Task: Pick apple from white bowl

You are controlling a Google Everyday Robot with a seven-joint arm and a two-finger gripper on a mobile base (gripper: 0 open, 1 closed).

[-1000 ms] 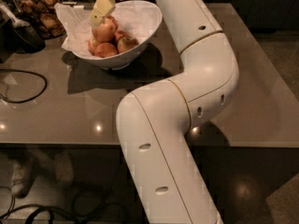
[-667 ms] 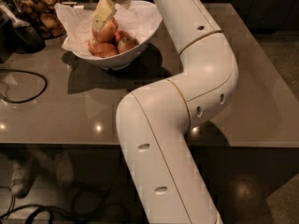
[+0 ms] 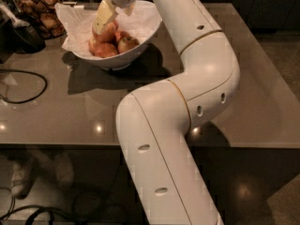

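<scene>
We are seeing the tool (image 3: 114,18) hovering low over the apple (image 3: 108,33) in the white bowl (image 3: 143,36), far left on the bench (image 3: 70,107); its grip we cannot tell.

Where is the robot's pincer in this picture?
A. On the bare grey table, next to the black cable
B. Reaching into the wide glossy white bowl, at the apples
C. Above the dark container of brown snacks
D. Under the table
B: the pincer is at the top of the view, reaching into the wide glossy white bowl, right at the pile of red-and-yellow apples.
</scene>
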